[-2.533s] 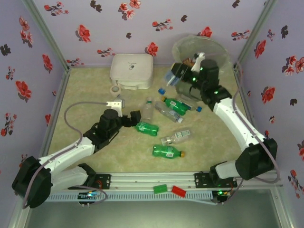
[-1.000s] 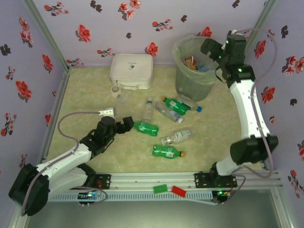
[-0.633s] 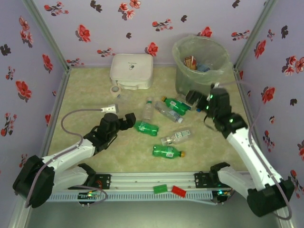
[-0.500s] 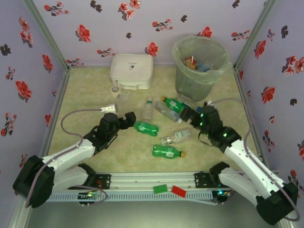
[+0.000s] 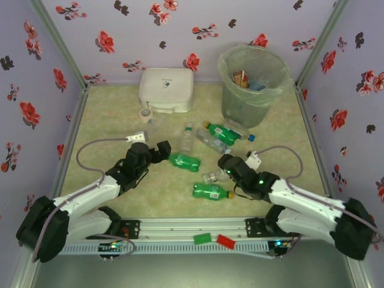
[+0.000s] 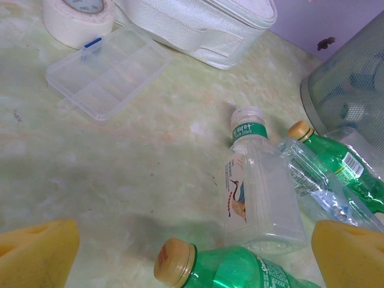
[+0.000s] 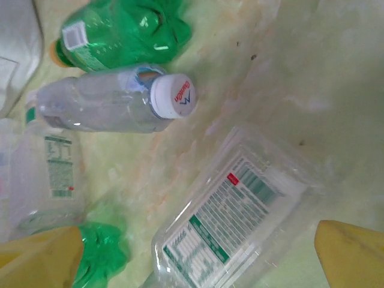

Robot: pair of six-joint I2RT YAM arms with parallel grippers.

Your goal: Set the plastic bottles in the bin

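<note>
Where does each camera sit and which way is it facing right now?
Top external: above and behind the robot, looking down at table, bin, left hand, right hand.
Left wrist: low, facing away toward white box and tape roll; yellow fingertips at bottom corners.
Right wrist: close over a clear labelled bottle; yellow fingertips at bottom corners.
Shared: top and left wrist both show the white box.

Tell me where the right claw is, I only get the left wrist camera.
Observer: The right claw is low over the middle of the table, open above a clear bottle with a white printed label.
Operator: Anything inside the bin?
Observer: Yes, the bin holds a few things, including a brownish item.
Operator: Any bottle outside my view?
Observer: A green bottle lies alone near the table's front edge, orange cap toward the right.
</note>
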